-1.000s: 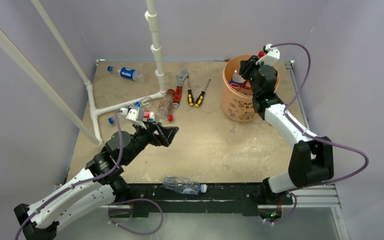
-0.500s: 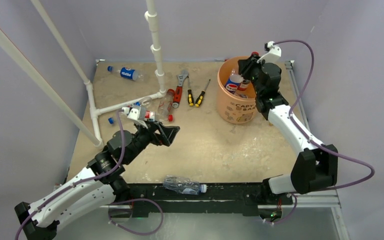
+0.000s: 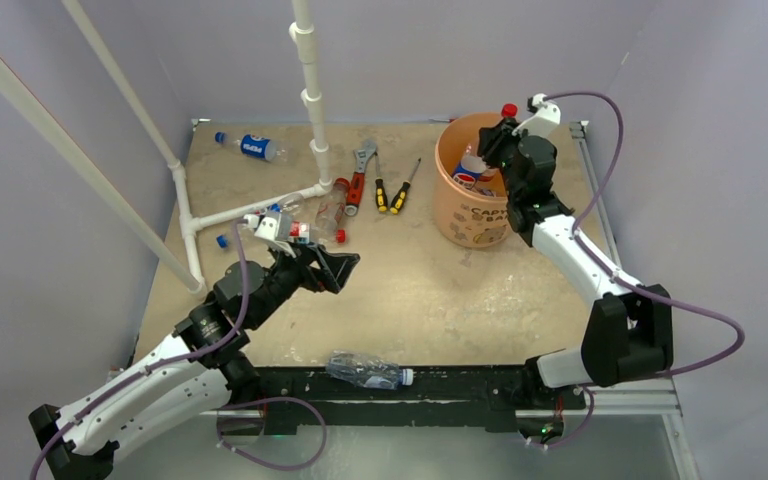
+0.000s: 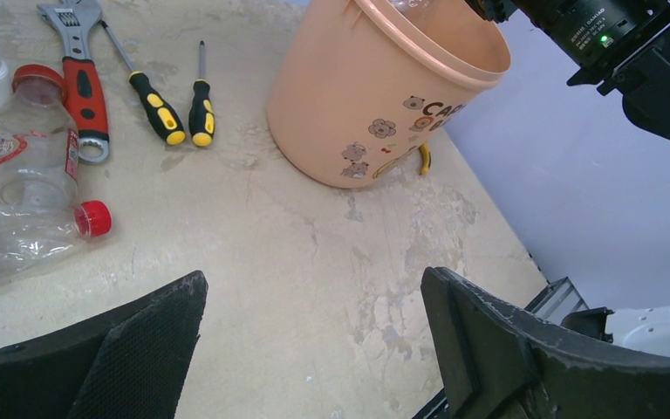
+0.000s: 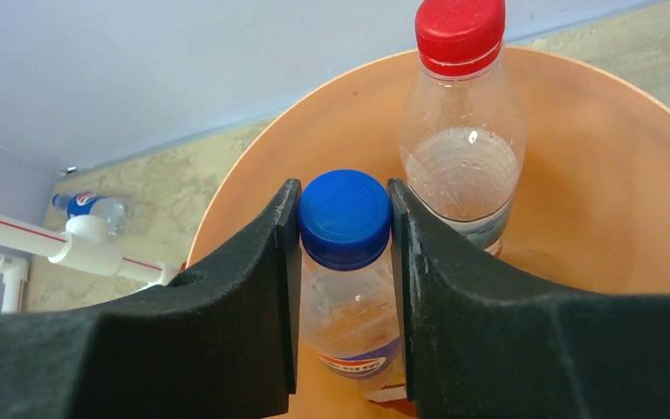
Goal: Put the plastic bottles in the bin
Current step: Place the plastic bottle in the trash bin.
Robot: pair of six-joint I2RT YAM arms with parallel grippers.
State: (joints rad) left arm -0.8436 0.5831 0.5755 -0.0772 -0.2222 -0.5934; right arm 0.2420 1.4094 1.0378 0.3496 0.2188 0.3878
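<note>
1. Standing upright, cap up, the blue-capped bottle (image 5: 349, 323) is hanging in the bin (image 5: 593, 157) mouth.
2. Right hand (image 5: 344, 218) is clamping its cap from both sides.
3. Left hand (image 4: 312, 292) is hovering open.

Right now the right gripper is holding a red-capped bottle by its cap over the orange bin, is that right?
Not quite: the right gripper holds the blue-capped bottle by its cap over the orange bin; the red-capped bottle sits ungripped beside it, as the right wrist view shows.

Right fingers (image 3: 488, 148) hang over the bin (image 3: 472, 215), a Pepsi bottle (image 3: 469, 172) just beneath them.
</note>
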